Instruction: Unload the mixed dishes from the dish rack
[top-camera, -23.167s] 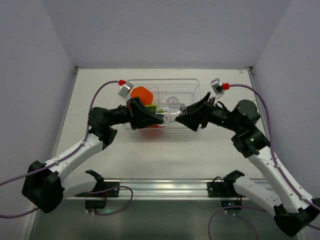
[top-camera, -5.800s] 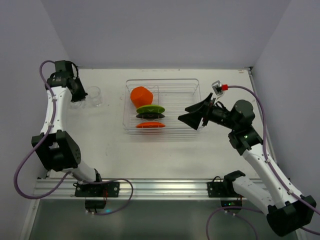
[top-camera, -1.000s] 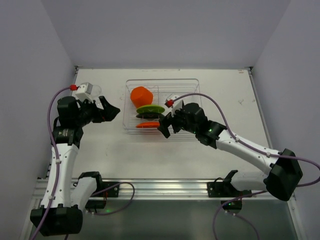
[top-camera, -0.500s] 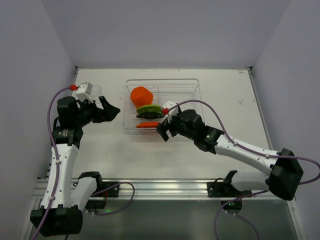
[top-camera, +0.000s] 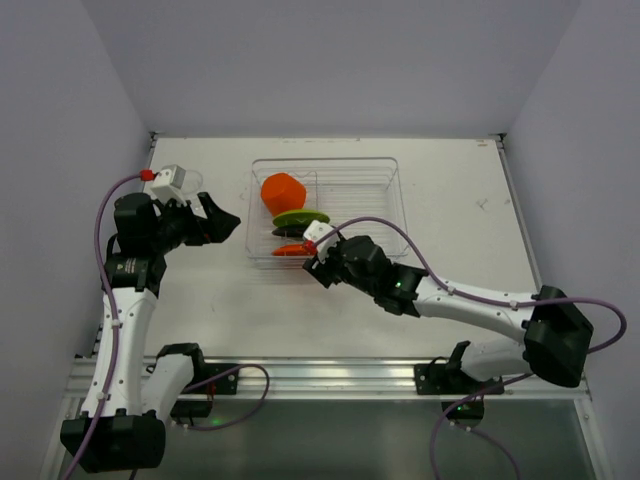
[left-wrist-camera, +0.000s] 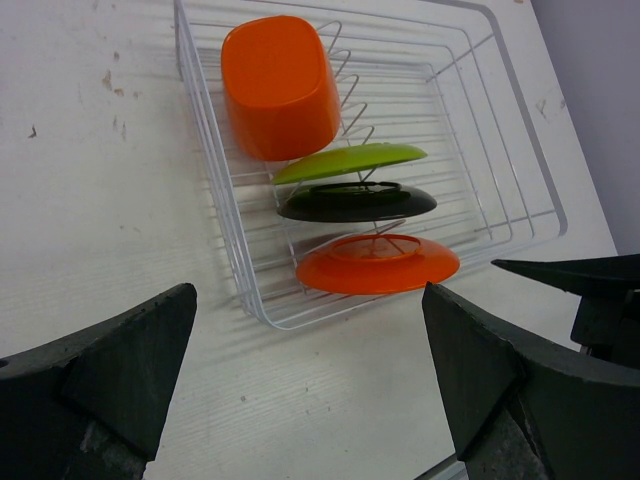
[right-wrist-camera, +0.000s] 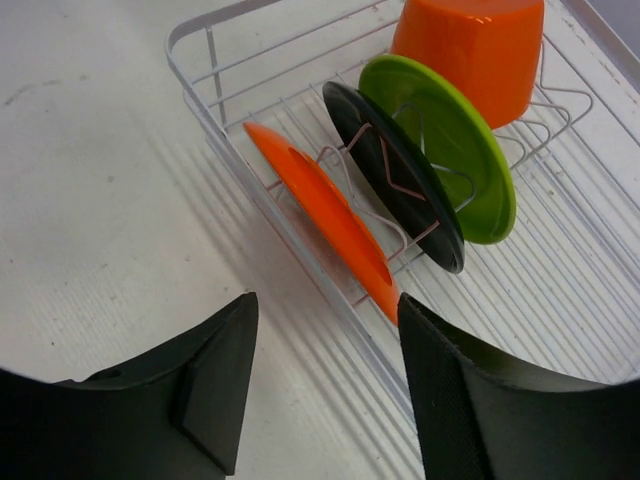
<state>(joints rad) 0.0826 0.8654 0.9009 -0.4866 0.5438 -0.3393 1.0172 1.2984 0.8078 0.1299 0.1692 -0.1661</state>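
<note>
The dish rack (top-camera: 372, 200) holds an orange faceted cup (top-camera: 283, 190) and three plates standing on edge: lime-green (top-camera: 303, 217), black (top-camera: 293, 232) and orange (top-camera: 289, 249). My right gripper (top-camera: 313, 262) hovers at the middle of the rack's near side. In the right wrist view its jaws (right-wrist-camera: 325, 300) stand apart over the rack's near wall (right-wrist-camera: 232, 140), and the orange plate's (right-wrist-camera: 320, 215) low edge ends next to the right finger with nothing gripped. My left gripper (top-camera: 225, 222) hangs wide open left of the rack, facing it (left-wrist-camera: 308, 295). Cup (left-wrist-camera: 275, 85) and plates show beyond it.
A clear tumbler (top-camera: 192, 180) shows partly behind the left wrist near the table's left edge. The right half of the rack (left-wrist-camera: 480, 150) is bare wire. The right arm lies across the table in front of the rack, and its finger tip (left-wrist-camera: 590, 285) enters the left wrist view.
My right gripper has slid left and nearer along the rack's front to the orange plate, and its jaws have narrowed. The left arm has moved and come lower, and its gripper has opened wide.
</note>
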